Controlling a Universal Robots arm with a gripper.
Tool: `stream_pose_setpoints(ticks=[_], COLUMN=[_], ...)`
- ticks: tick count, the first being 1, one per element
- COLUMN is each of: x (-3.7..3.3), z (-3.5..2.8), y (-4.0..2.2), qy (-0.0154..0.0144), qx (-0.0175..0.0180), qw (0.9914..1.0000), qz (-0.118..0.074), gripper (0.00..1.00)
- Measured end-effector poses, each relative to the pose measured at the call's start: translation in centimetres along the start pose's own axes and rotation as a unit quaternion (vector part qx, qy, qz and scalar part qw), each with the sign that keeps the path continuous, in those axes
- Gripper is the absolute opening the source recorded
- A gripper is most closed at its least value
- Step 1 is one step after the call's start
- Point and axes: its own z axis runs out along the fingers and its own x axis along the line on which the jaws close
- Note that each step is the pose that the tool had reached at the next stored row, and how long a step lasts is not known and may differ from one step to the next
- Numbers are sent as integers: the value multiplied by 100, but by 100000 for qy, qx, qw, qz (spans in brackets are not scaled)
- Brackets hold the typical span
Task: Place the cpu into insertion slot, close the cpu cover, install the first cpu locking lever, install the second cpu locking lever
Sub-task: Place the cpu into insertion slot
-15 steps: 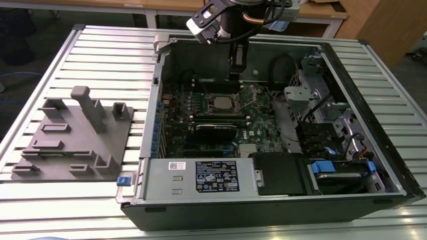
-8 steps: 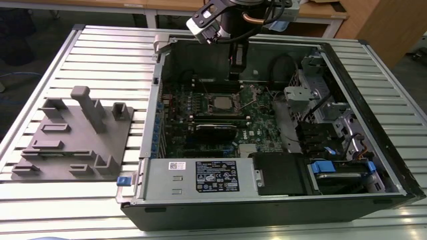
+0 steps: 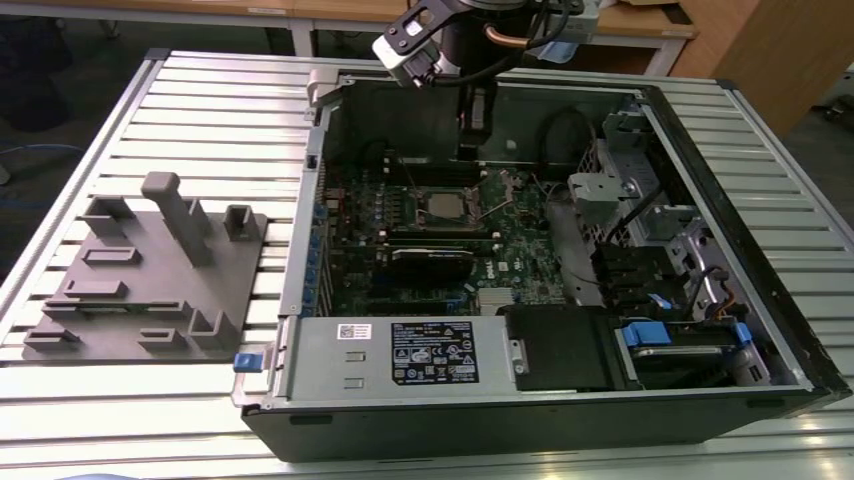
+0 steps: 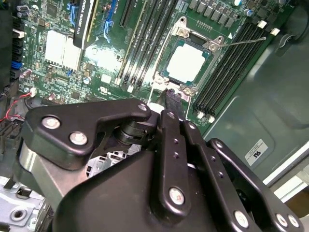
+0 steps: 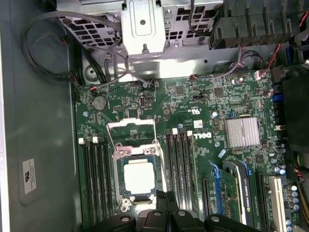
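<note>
In the exterior view the arm (image 3: 467, 30) is cut off by the top edge. The cpu (image 3: 439, 207), at mid-frame, is too small to judge how it sits. In the second wrist view the gripper (image 4: 172, 100) hides the near rim of the slot (image 4: 163, 72) and part of the board (image 4: 48, 82).

Slatted table (image 3: 200, 110): computer case (image 3: 534, 420), grey fixture (image 3: 147, 270).
</note>
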Motion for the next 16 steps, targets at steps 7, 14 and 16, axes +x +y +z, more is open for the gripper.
stream_pose_setpoints(ticks=[7, 14, 16], x=[0, 0, 0], z=[0, 0, 0], y=[1, 1, 0], qy=[-158, -319, -341], qx=[1412, 2825, 3018], qw=[99990, 99960, 99954], qz=[9, 23, 24], gripper=[10, 10, 10])
